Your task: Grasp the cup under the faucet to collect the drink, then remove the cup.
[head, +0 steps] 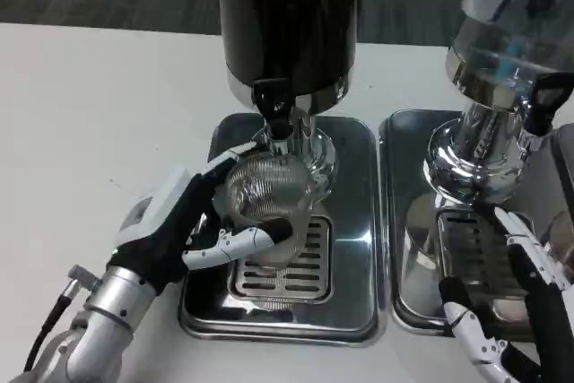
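A clear ribbed cup (265, 199) stands upright on the grate of the left drip tray (355, 248), just below the black faucet (272, 105) of the dark drink dispenser (287, 20). My left hand (184, 221) is opening around the cup from its left side, with fingers (242, 241) round its front. The cup's mouth is under the faucet. My right hand (516, 298) hovers over the right drip tray with fingers apart, holding nothing.
A second dispenser (502, 60) with a chrome base stands on the right tray (405, 221), its black faucet (543, 105) above my right hand. White table surface stretches to the left of the trays.
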